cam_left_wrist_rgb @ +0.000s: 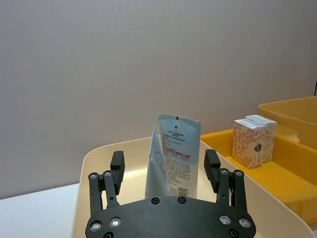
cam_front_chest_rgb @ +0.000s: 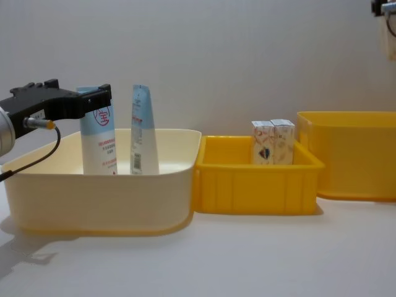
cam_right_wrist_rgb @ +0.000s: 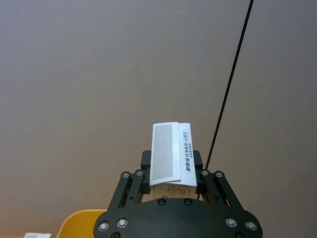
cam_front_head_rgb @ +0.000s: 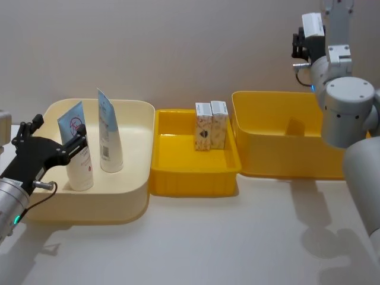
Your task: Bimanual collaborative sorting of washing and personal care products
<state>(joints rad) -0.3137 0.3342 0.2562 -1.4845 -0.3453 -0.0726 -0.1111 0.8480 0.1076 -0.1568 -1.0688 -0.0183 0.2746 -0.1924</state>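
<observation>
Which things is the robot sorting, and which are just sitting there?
Sorting:
- wide tube, with the open left gripper around it
- slim tube
- two cartons
- held carton in the right gripper

Just sitting there:
- cream bin
- small yellow bin
- big yellow bin
- table

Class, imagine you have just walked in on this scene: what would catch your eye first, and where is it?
First, two tubes stand upright in the cream bin on the left: the wide tube sits between the open jaws of the left gripper, with the slim tube beside it. Next, the right gripper is raised high on the right, shut on a small carton. Two more cartons stand together in the middle yellow tray.
</observation>
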